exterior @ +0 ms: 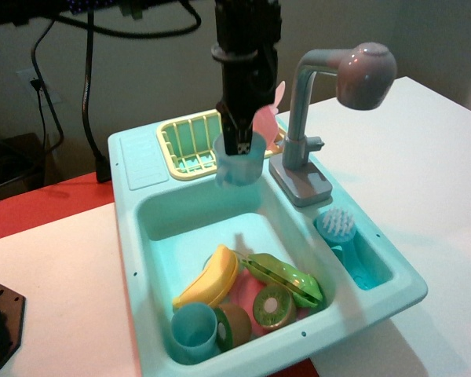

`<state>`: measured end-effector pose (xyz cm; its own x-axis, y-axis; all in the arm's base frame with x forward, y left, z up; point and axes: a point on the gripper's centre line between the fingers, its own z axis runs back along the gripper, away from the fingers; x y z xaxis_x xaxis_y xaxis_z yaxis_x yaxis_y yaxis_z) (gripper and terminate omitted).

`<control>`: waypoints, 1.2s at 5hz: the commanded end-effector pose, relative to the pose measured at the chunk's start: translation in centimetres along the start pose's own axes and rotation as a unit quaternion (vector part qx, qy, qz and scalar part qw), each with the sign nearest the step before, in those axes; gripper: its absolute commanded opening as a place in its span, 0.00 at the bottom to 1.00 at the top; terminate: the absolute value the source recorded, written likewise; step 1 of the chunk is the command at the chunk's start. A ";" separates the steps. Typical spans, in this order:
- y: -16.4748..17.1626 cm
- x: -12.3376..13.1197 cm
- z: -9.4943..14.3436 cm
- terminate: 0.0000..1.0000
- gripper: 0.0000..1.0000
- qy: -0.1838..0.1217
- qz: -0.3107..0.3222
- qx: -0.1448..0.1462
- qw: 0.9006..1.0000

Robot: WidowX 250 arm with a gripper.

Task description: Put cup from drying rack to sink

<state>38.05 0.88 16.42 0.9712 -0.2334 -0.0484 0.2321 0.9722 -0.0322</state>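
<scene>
My gripper is shut on the light-blue cup, one finger inside its rim, and holds it upright in the air above the back edge of the sink basin. The pale-yellow drying rack sits behind it on the turquoise sink unit, with no cup in it. A second light-blue cup stands in the basin's front left corner.
The basin holds a banana, a green pea pod, kiwi pieces and a pink plate part. A pink plate leans in the rack. The grey faucet rises at right; a brush lies in the side tray.
</scene>
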 end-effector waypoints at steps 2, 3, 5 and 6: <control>-1.1 -1.3 -1.7 0.00 0.00 -0.014 0.017 0.019 1.000; -1.1 -2.0 -3.6 0.00 0.00 -0.001 0.026 0.020 0.999; -0.7 -3.1 -4.8 0.00 1.00 0.010 0.052 0.021 0.998; -0.4 -3.1 -4.0 1.00 1.00 0.011 0.061 0.023 0.998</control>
